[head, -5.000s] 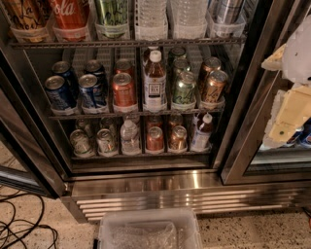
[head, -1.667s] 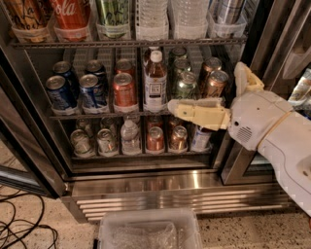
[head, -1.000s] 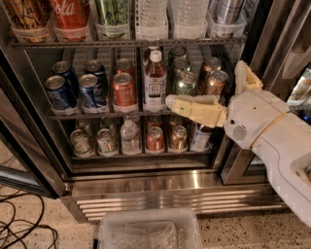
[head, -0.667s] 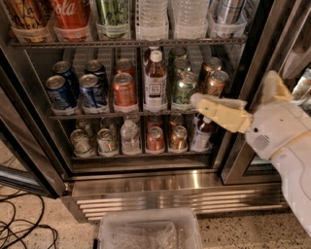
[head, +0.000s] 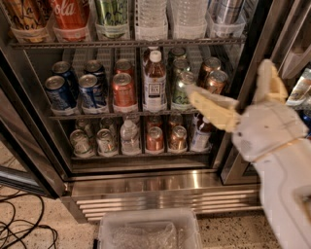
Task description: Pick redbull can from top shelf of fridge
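The slim silver redbull can (head: 224,8) stood in a clear plastic tray at the right end of the grey wire top shelf (head: 126,43) of the stainless-steel glass-door fridge (head: 165,187); the tray appeared to keep it upright just behind the front rail. The cream two-finger gripper (head: 231,80) hung lower, just in front of the copper-coloured cans (head: 216,80) on the middle rack. Its fingers (head: 209,103) were spread apart and empty, probably so that the can could pass between them once the arm was raised.
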